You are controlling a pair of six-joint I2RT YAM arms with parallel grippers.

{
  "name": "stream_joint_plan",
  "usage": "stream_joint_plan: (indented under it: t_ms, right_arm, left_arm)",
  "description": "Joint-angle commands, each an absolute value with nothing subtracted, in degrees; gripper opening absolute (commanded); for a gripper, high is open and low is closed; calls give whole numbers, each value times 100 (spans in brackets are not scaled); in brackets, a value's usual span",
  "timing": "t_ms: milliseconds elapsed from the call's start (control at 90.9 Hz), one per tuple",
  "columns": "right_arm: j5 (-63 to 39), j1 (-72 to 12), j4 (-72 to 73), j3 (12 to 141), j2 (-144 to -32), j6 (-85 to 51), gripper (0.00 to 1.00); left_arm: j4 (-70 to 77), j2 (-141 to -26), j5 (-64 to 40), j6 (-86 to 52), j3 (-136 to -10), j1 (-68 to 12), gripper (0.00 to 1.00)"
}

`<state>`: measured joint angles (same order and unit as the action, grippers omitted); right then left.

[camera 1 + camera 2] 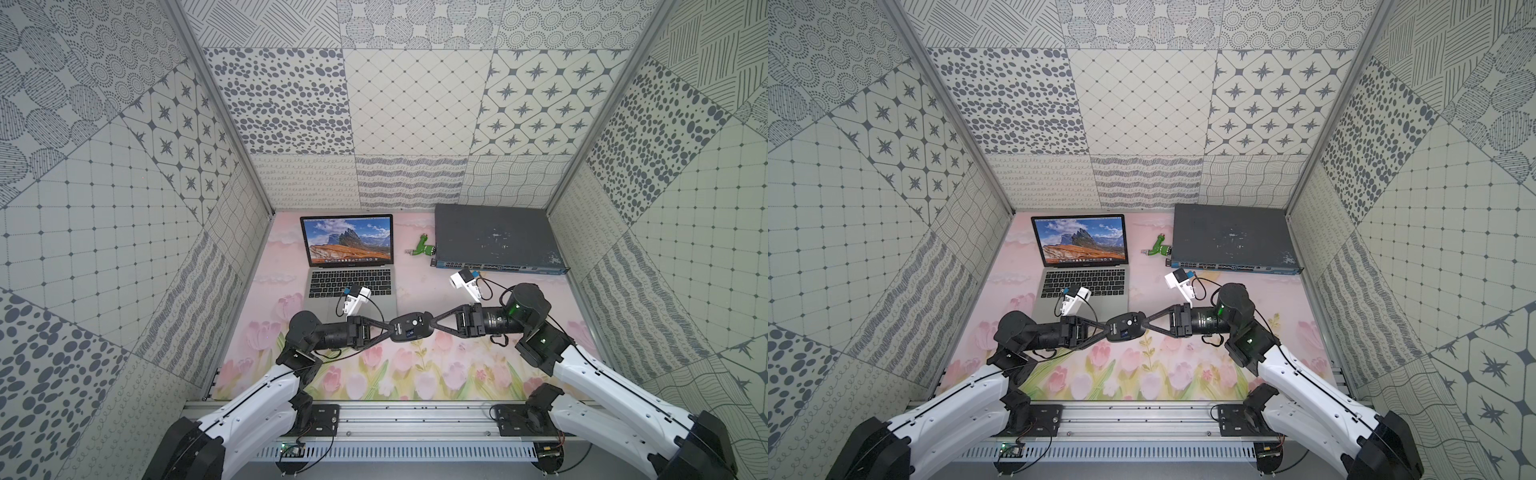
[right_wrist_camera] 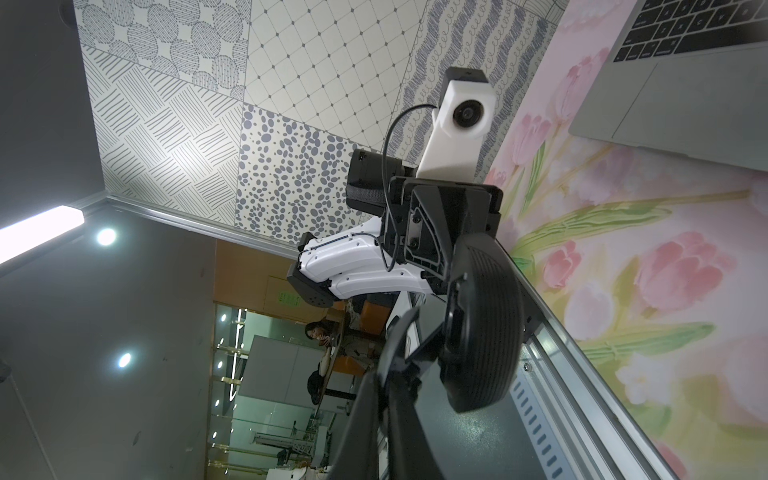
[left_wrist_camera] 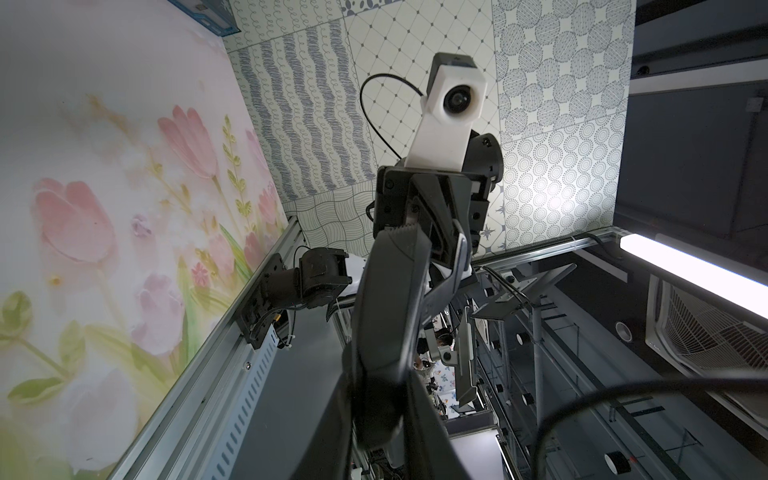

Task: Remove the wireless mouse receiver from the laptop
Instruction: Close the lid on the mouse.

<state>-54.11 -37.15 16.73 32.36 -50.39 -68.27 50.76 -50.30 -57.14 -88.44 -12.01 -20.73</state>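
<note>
The laptop (image 1: 351, 266) (image 1: 1084, 266) stands open at the back left, with a mountain picture on its screen; its palm rest (image 2: 685, 83) shows in the right wrist view. A black oval mouse (image 1: 413, 326) (image 1: 1127, 324) hangs above the mat, underside up, between both arms. My left gripper (image 1: 392, 328) (image 3: 376, 399) is shut on the mouse's (image 3: 395, 291) left end. My right gripper (image 1: 434, 322) (image 2: 395, 361) is shut, its tips against the right end of the mouse (image 2: 486, 332). The wireless mouse receiver is hidden in every view.
A flat dark grey network switch (image 1: 496, 239) lies at the back right, with a green-and-white plug (image 1: 424, 248) just left of it. Patterned walls close in the left, back and right. A metal rail (image 1: 415, 415) runs along the front edge.
</note>
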Motion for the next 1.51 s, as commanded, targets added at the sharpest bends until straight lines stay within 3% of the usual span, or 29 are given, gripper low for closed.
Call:
stream_joint_plan:
  t_ms: [0, 1496]
  right_arm:
    - [-5503, -3658, 1661, 3446, -5100, -6659, 0]
    - [-5699, -3492, 659, 4006, -5751, -6108, 3]
  left_arm:
    - [5542, -4991, -5878, -8775, -1182, -2057, 4]
    - [5461, -5012, -5928, -8666, -1187, -2051, 4]
